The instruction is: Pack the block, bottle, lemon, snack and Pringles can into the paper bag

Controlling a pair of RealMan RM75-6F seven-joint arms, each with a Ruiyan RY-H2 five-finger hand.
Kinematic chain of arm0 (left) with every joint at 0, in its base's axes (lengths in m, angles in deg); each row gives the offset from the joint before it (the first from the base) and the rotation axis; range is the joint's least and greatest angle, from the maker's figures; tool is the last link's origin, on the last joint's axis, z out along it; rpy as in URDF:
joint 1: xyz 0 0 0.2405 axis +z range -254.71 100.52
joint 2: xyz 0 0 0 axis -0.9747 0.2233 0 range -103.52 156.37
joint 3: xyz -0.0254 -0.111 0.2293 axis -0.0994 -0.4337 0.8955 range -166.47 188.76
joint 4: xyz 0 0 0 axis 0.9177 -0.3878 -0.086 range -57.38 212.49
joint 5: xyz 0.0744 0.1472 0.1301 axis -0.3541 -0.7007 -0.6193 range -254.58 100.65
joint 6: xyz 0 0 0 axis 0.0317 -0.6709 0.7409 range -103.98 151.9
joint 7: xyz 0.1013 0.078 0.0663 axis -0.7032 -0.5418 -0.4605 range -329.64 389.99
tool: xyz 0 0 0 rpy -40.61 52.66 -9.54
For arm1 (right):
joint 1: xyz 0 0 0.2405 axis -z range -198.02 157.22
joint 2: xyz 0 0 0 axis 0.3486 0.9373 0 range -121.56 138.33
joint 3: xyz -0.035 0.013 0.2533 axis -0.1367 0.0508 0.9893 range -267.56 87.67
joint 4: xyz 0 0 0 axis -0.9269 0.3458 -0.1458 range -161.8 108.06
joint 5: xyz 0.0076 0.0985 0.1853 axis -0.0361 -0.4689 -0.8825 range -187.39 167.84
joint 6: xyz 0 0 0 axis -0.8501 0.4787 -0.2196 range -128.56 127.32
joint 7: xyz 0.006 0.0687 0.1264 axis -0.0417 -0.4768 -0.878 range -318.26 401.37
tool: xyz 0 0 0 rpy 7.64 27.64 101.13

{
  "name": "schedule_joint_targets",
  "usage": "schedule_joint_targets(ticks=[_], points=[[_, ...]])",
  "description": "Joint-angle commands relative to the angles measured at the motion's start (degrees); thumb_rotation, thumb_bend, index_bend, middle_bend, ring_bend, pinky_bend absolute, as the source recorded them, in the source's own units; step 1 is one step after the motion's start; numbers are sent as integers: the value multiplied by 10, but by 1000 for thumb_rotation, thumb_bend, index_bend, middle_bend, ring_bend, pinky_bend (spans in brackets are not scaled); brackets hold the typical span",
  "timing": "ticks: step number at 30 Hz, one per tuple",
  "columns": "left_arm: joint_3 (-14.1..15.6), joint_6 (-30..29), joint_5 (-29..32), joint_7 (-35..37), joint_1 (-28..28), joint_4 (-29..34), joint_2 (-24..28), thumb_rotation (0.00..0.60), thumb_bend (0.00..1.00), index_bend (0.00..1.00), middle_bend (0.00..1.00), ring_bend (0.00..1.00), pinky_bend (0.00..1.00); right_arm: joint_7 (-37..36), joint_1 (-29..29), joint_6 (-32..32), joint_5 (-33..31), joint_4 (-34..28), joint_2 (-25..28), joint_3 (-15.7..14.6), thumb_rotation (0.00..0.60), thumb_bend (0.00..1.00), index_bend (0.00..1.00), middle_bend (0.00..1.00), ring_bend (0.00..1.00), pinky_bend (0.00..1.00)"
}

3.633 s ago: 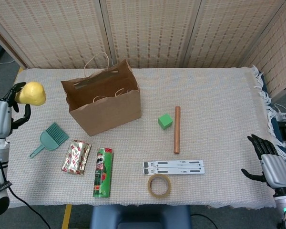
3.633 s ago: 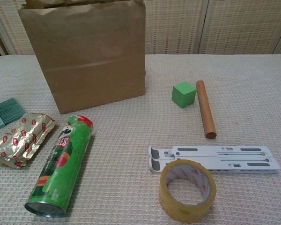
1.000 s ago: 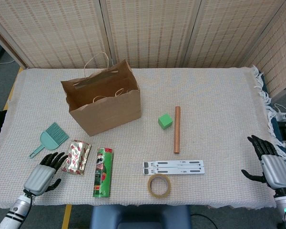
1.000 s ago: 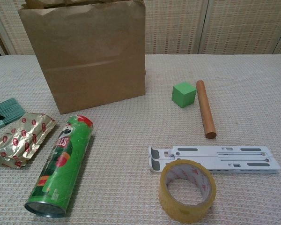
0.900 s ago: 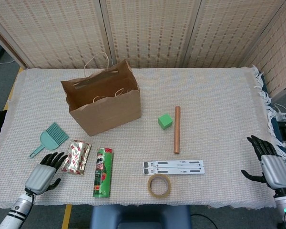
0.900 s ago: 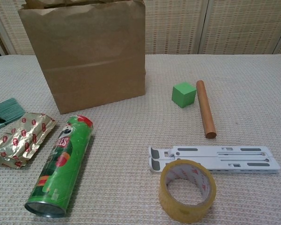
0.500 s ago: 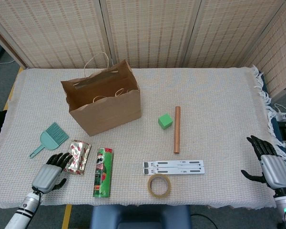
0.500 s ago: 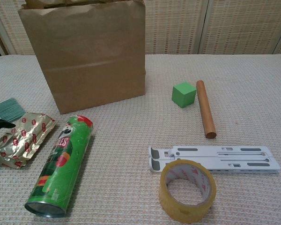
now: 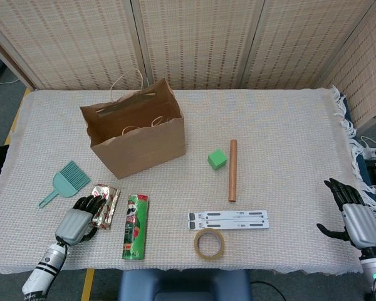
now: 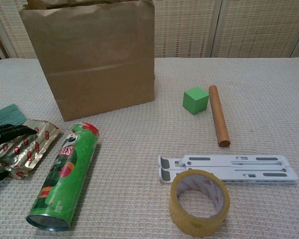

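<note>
i see a cream woven cloth over the desk (image 9: 288,125), wicker screens behind. the snack (image 9: 105,205) — crinkled gold foil with red print — lies beside the pringles can (image 9: 135,226); my left robot hand (image 9: 79,217) rests fingers on it, grip unclear. right robot hand (image 9: 354,216) hangs open, empty.

My left hand (image 9: 78,217) lies over the foil snack (image 9: 104,205), fingers across it. Beside it the green Pringles can (image 9: 135,226) lies flat. The brown bag (image 9: 138,141) stands open, upright. The green block (image 9: 217,158) sits right of it.
</note>
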Motion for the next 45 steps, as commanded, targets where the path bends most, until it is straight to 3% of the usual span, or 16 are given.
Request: schedule_joint_targets(ticks=[1, 5, 7, 9, 11, 13, 17, 24, 28, 31, 37, 39, 41, 45], points=[[-2, 8, 5, -2, -4, -11, -8, 600, 358, 0, 0, 0, 84, 0, 0, 0, 0, 0, 0, 0, 600, 91, 0, 0, 0, 48], [-3, 11, 6, 3, -7, -27, -22, 600, 378, 0, 0, 0, 93, 0, 0, 1, 0, 1, -1, 0, 600, 91, 0, 0, 0, 48], [-6, 4, 6, 7, -6, -34, -29, 600, 452, 35, 7, 14, 177, 0, 0, 0, 0, 0, -1, 0, 600, 92, 0, 0, 0, 48], [-10, -12, 4, 9, -1, -43, -39, 600, 548, 227, 130, 142, 380, 0, 0, 0, 0, 0, 0, 0, 600, 92, 0, 0, 0, 49], [-12, -29, -3, 14, 4, -53, -46, 600, 622, 482, 395, 388, 614, -1, 0, 0, 0, 0, 0, 0, 600, 92, 0, 0, 0, 49], [-10, -42, -11, 20, 8, -63, -48, 600, 656, 595, 573, 545, 737, -2, 0, 0, 0, 0, 0, 0, 600, 92, 0, 0, 0, 49], [-11, -69, -22, 36, 17, -67, -39, 600, 679, 684, 691, 649, 797, -2, 0, 0, 1, 0, 0, 0, 600, 92, 0, 0, 0, 49], [-41, -137, -21, 74, 37, -27, 28, 600, 689, 701, 709, 663, 806, -4, 0, 1, 0, -1, 1, 0, 600, 92, 0, 0, 0, 49], [-87, -170, 25, 104, 53, 20, 77, 600, 688, 701, 710, 663, 806, -3, 0, 0, 0, -2, 1, 0, 600, 91, 0, 0, 0, 49], [-139, -184, 90, 137, 63, 65, 107, 600, 687, 701, 710, 663, 802, -3, 1, 1, 0, -1, 0, 0, 600, 91, 0, 0, 0, 49], [-285, -152, 301, 245, 68, 212, 160, 600, 688, 701, 711, 663, 797, 1, 1, 2, -2, -1, -1, 0, 600, 92, 0, 0, 0, 49], [-317, -134, 341, 266, 64, 248, 177, 600, 688, 701, 711, 663, 794, 2, 1, 2, -2, -1, -2, 1, 600, 92, 0, 0, 0, 49], [-343, -122, 360, 284, 57, 277, 191, 600, 688, 701, 711, 663, 792, 3, 1, 2, -2, -1, -2, 1, 600, 92, 0, 0, 0, 49], [-359, -112, 356, 273, 31, 310, 196, 600, 688, 701, 711, 663, 789, 5, 1, 2, -2, -1, -3, 0, 600, 92, 0, 0, 0, 49]])
